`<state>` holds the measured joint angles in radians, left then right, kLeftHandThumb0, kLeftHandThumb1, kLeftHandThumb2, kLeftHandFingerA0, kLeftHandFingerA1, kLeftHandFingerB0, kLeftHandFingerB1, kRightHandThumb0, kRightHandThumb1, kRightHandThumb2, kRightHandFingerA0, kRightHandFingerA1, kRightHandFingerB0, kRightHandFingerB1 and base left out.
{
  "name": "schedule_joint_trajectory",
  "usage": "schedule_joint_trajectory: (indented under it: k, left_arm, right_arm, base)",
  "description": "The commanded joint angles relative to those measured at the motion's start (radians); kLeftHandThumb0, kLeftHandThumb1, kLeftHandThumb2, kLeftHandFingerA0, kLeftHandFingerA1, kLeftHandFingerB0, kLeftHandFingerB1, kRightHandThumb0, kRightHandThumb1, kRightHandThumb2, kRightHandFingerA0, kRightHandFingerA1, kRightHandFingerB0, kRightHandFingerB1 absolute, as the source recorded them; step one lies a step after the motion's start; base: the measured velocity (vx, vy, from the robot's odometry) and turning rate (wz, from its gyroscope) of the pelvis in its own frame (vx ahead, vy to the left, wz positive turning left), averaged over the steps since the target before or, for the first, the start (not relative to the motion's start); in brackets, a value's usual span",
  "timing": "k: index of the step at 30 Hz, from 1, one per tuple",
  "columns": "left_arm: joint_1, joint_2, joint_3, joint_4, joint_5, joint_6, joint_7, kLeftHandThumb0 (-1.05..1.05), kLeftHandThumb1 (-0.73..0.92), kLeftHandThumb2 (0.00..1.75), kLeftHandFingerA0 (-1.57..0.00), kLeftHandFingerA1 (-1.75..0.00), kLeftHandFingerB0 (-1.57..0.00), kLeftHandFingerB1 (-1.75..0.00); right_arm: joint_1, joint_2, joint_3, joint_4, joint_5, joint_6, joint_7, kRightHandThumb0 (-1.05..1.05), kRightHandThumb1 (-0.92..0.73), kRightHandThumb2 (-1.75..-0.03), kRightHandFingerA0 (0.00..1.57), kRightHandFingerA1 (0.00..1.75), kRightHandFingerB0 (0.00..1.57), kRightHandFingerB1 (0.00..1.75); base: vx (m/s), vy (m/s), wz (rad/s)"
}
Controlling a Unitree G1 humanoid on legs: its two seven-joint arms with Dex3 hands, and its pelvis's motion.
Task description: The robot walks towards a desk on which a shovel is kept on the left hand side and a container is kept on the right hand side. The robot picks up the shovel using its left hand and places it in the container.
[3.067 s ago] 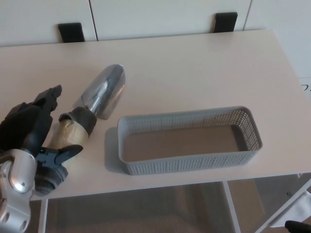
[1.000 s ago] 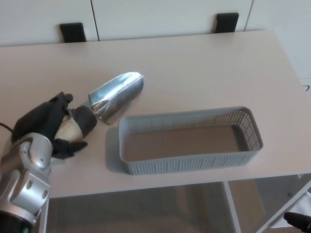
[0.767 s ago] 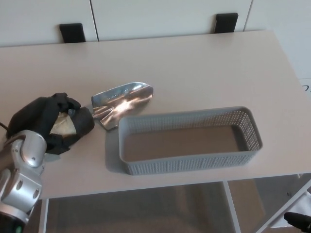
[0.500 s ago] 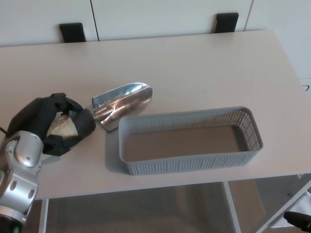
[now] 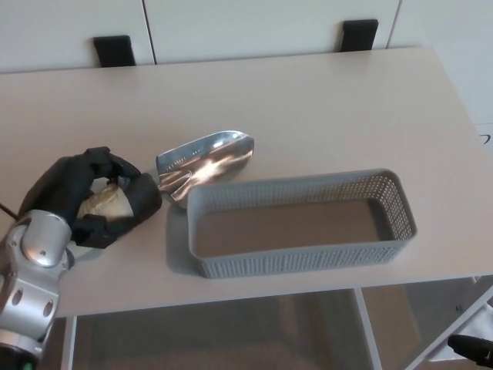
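One view, from the head, is showing the shovel lying with its long axis running from lower left to upper right, its shiny metal scoop pointing up and right. The left hand is wrapping its black fingers around the tan handle, gripping it. The scoop is sitting just beside the grey perforated container's left end, outside it. The container is holding nothing, standing on the pale desk.
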<state>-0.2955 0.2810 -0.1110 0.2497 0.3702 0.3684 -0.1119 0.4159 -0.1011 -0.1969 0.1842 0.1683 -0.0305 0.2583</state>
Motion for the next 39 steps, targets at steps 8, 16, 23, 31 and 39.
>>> schedule_joint_trajectory:
  k: [8,16,23,31,39]
  left_arm:
    - [-0.08,-0.127,0.349,0.132,-0.325,0.011,0.013,-0.04,0.72,0.83,-0.71,-1.72,-0.64,-1.37]
    - [-0.147,-0.105,0.445,0.184,-0.374,0.006,-0.03,-0.08,0.64,0.96,-0.79,-1.75,-0.66,-1.33]
    - [-0.196,-0.092,0.422,0.077,-0.38,0.109,-0.067,-0.07,0.68,0.86,-0.85,-1.7,-0.72,-1.25]
    - [-0.187,-0.072,0.25,-0.194,-0.375,0.274,-0.149,-0.14,0.69,0.79,-0.96,-1.53,-0.81,-1.15]
    - [-0.165,-0.06,0.115,-0.384,-0.388,0.365,-0.202,-0.08,0.73,0.84,-1.02,-1.47,-0.83,-1.15]
  right_arm:
    - [-0.004,-0.012,-0.008,0.001,0.011,0.002,0.003,-0.39,-0.4,-0.53,0.89,0.49,0.74,0.48]
    - [-0.008,-0.017,-0.003,0.005,0.001,-0.005,0.006,-0.4,-0.4,-0.53,0.88,0.48,0.73,0.48]
    - [-0.01,-0.021,-0.002,0.0,-0.003,0.005,0.002,-0.4,-0.41,-0.53,0.86,0.48,0.73,0.47]
    - [-0.022,-0.021,0.0,-0.009,-0.002,0.024,-0.001,-0.4,-0.4,-0.53,0.87,0.49,0.74,0.48]
    - [-0.037,-0.04,0.009,-0.012,-0.015,0.029,0.0,-0.44,-0.4,-0.53,0.87,0.48,0.74,0.47]
  base:
    - [0.0,0.0,0.0]
    - [0.0,0.0,0.0]
    - [0.0,0.0,0.0]
    - [0.0,0.0,0.0]
    - [0.0,0.0,0.0]
